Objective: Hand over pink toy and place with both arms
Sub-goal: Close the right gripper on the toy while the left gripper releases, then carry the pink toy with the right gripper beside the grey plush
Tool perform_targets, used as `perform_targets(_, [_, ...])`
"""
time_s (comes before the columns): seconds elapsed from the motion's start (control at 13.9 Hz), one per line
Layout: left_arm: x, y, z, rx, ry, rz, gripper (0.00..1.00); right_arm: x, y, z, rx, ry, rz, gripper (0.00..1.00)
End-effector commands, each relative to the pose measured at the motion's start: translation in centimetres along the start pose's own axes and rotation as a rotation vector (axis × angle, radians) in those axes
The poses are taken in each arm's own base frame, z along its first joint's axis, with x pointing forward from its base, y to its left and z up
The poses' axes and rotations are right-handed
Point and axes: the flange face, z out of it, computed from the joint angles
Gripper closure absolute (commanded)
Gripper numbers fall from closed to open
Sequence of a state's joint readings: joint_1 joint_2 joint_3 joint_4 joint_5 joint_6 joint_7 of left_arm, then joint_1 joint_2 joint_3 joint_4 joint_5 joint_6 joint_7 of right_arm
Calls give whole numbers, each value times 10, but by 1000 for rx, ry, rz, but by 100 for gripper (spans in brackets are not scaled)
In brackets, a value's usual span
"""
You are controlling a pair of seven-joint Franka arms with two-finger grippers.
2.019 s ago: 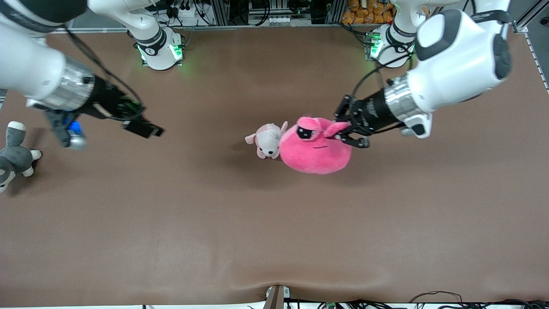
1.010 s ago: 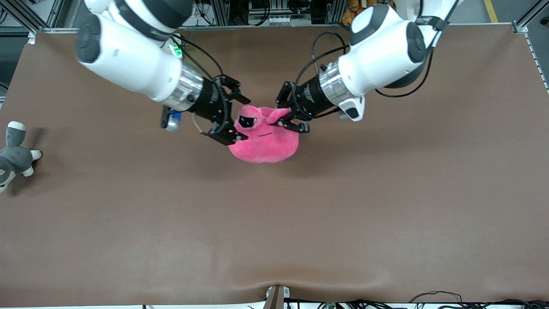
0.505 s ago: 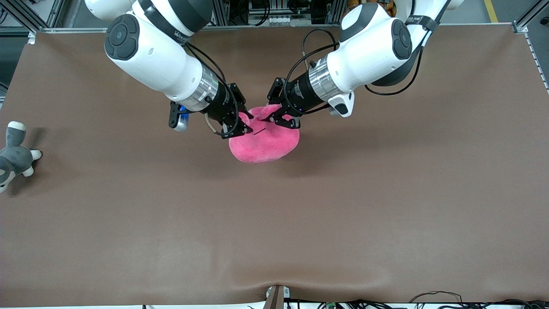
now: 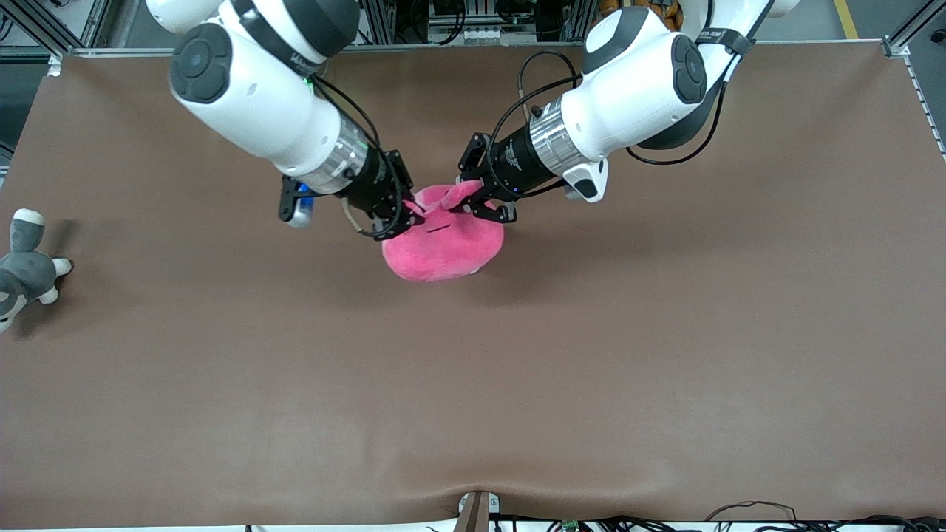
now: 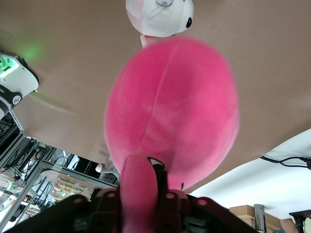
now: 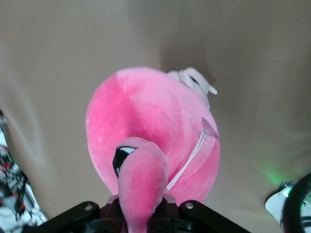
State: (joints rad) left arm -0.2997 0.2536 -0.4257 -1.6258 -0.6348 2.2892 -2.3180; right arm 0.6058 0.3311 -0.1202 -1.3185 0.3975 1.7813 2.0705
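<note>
Bench (image 4: 473,414) of brown, bare matting fills the lower half of the front view. Higher, at the frame's edge toward the right arm's end, lies a grey-and-white plush animal (image 4: 22,270). In the upper centre hangs the pink toy (image 4: 443,255), a large hot-pink round plush blob, lifted clear of the bench and strung between both grippers.

The right gripper (image 4: 410,214) has its jaws clenched on one bulging eye lobe of the pink toy; the right wrist view shows that lobe (image 6: 141,184) rising between them. The left gripper (image 4: 477,207) grasps the other lobe (image 5: 138,189), which sits pinched between its jaws.

Both wrist views show a small pale pink-and-white puppy plush (image 5: 160,14) on the bench under the pink toy. Both white arms slant down from the top edge.
</note>
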Motion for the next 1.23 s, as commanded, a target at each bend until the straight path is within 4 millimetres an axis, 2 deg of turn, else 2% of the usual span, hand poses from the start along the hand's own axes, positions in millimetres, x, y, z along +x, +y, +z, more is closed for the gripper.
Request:
perform_targets(0.0, [-5,-1,-8,2,-6,-3,0,57,-30,-35,18,20,94,100])
perform_targets(0.14, [-2,2,-16,4,13,0,0,93,-48,-56,47,11,107,100])
perform_targets(0.22, [-1,0,-22,-2,57,30,0,120,-61,-67,62,10,94,100])
perform_targets(0.29, [3,1,-32,-30,117,73,0,150,-72,-74,62,21,69,100])
perform_targets(0.43, [18,13,-51,-75,260,167,0,232,-96,-91,53,25,-3,100])
perform_targets(0.5, [24,18,-56,-77,320,232,0,276,-109,-82,27,31,-32,100])
perform_targets(0.72, [53,49,-79,-68,490,419,0,411,-138,-26,-71,11,-234,100])
perform_targets(0.79, [65,61,-89,-47,538,486,0,446,-141,-15,-90,-7,-255,100])
perform_targets(0.87, [78,75,-101,-19,574,557,0,468,-140,-4,-113,-33,-246,100])
perform_targets(1.01, [104,100,-125,44,634,694,0,491,-143,21,-147,-46,-260,100])
perform_targets(1.15, [126,121,-150,97,693,838,0,563,-133,43,-177,-108,-339,100])
